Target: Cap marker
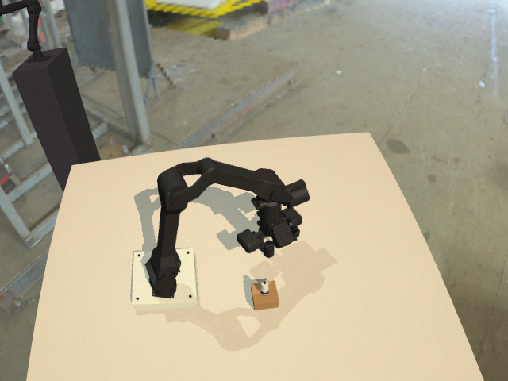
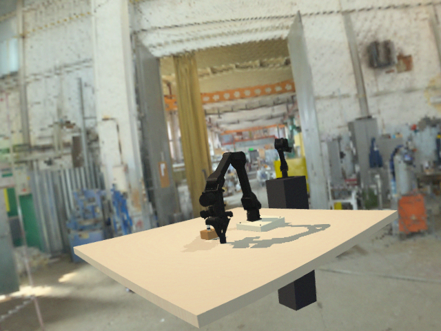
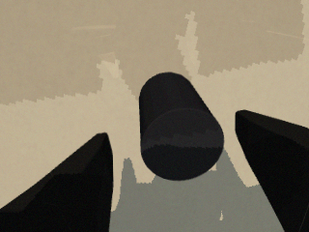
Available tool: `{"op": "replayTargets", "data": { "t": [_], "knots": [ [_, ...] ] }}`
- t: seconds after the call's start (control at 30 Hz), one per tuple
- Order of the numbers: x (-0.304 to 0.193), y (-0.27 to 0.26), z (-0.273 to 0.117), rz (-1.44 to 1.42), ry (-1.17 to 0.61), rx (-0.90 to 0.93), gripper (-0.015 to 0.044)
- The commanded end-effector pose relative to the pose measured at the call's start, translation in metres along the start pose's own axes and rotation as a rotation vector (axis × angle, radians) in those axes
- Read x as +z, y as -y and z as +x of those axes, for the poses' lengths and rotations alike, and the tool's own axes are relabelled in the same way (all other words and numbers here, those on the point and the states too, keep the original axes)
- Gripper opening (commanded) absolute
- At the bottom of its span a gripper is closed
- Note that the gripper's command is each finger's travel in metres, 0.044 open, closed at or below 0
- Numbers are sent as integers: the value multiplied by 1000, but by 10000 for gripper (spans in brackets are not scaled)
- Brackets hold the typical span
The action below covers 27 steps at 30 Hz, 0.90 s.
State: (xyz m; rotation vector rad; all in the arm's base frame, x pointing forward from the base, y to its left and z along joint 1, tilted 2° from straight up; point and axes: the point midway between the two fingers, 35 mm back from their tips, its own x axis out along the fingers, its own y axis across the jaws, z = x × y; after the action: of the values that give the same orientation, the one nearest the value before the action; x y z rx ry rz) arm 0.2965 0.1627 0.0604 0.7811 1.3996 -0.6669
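The black cap (image 1: 268,249) (image 3: 182,157) stands upright on the table. In the exterior view it merges with the dark fingers. My gripper (image 1: 268,241) (image 2: 222,235) (image 3: 173,131) is open and points down, with a finger on either side of the cap. In the wrist view a gap shows between the cap and each finger. The white marker (image 1: 264,286) (image 2: 208,227) stands upright, uncapped, in the orange-brown holder block (image 1: 265,304) (image 2: 207,234), close beside the gripper. The cap's lower end is hard to make out.
My arm rises from a pale base plate (image 1: 141,282) (image 2: 249,227) on the table (image 1: 369,328) (image 2: 149,267), to the left of the holder block in the top view. A dark pillar (image 1: 51,110) (image 2: 286,192) with another small arm stands beyond the table's edge.
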Motion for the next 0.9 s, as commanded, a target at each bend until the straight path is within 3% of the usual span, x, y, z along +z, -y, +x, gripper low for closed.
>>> {"op": "replayTargets", "data": {
  "t": [0.0, 0.43, 0.57, 0.87],
  "knots": [
    [-1, 1, 9, 5, -7, -5, 256],
    [-1, 2, 25, 5, -7, -5, 256],
    [-1, 2, 25, 5, -7, -5, 151],
    [-1, 2, 25, 5, -7, -5, 91]
  ]
}}
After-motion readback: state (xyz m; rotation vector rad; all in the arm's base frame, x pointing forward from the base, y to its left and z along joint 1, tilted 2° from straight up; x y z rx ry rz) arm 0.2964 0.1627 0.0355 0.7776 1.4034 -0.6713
